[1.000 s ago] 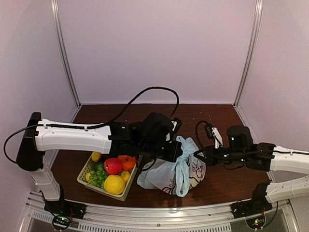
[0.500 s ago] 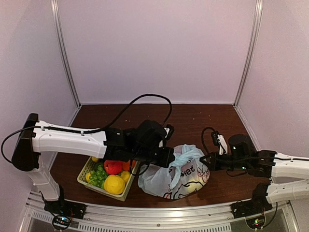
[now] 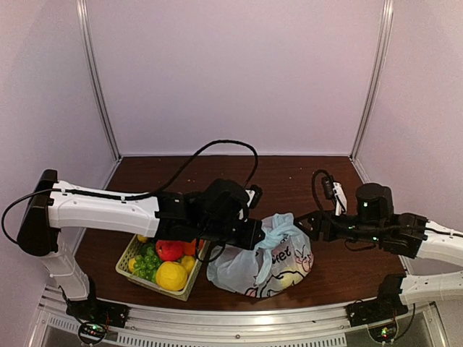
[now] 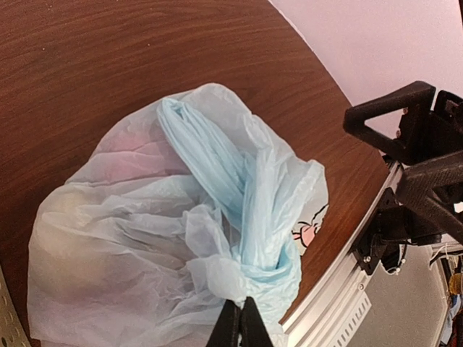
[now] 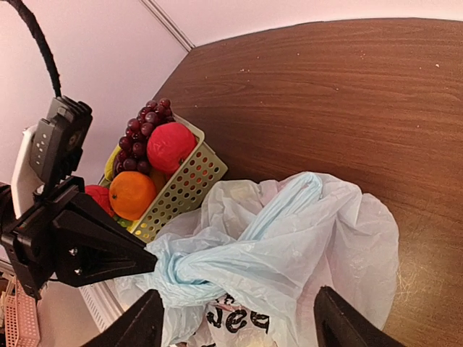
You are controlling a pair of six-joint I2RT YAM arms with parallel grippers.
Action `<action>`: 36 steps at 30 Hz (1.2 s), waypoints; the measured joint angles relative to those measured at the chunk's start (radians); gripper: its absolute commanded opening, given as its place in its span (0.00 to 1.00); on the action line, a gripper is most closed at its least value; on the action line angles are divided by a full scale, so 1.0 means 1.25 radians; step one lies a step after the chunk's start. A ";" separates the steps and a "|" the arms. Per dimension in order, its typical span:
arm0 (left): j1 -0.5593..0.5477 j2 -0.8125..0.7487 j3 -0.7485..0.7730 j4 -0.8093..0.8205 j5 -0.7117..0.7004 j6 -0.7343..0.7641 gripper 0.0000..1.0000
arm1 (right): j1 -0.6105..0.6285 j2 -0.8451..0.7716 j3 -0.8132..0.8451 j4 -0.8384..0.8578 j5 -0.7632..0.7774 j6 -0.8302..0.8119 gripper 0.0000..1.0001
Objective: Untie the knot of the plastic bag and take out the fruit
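At the left, the basket (image 5: 181, 194) of mixed produce sits just beside the plastic bag (image 3: 246, 267), and above its edge the left hand (image 3: 247, 233) is pinched tight on a fold of pale blue film right next to the knot (image 4: 262, 269). A second ago the bag hung taut between both arms. Now it has slumped onto the tabletop (image 3: 304, 173), spread wide with its dark print facing up. The twisted handles look bunched together where the left hand grips, so the knot reads as not yet undone. The fruit is inside the bag, only a dim pinkish shape and a yellowish one showing through the film. To the right, the right hand (image 5: 239, 327) has let go of the handle, pulled back and stands wide, clear of the bag, probably to retake a loose end.
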State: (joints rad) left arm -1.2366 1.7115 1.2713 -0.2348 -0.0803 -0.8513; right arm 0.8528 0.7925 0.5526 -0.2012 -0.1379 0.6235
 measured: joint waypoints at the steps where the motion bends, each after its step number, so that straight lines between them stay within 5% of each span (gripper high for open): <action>1: 0.000 0.000 -0.001 0.001 0.002 0.000 0.00 | 0.000 0.004 0.010 -0.003 0.001 -0.005 0.75; 9: 0.000 0.000 -0.004 0.002 0.009 0.000 0.00 | 0.001 0.113 0.053 -0.009 0.001 -0.042 0.83; 19: 0.000 0.000 -0.006 0.002 0.010 -0.001 0.00 | 0.013 0.175 0.049 0.031 -0.001 -0.049 0.67; 23: 0.000 0.000 -0.006 0.002 0.010 -0.001 0.00 | 0.015 0.184 0.043 0.053 -0.002 -0.044 0.47; 30: 0.000 0.000 -0.006 0.002 0.010 0.000 0.00 | 0.016 0.193 0.039 0.070 -0.003 -0.036 0.38; 36: 0.000 0.000 -0.006 0.002 0.010 0.000 0.00 | 0.018 0.193 0.025 0.081 -0.003 -0.034 0.12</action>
State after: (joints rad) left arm -1.2366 1.7115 1.2636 -0.2329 -0.0673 -0.8516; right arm 0.8753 1.0336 0.5842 -0.1005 -0.1417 0.5816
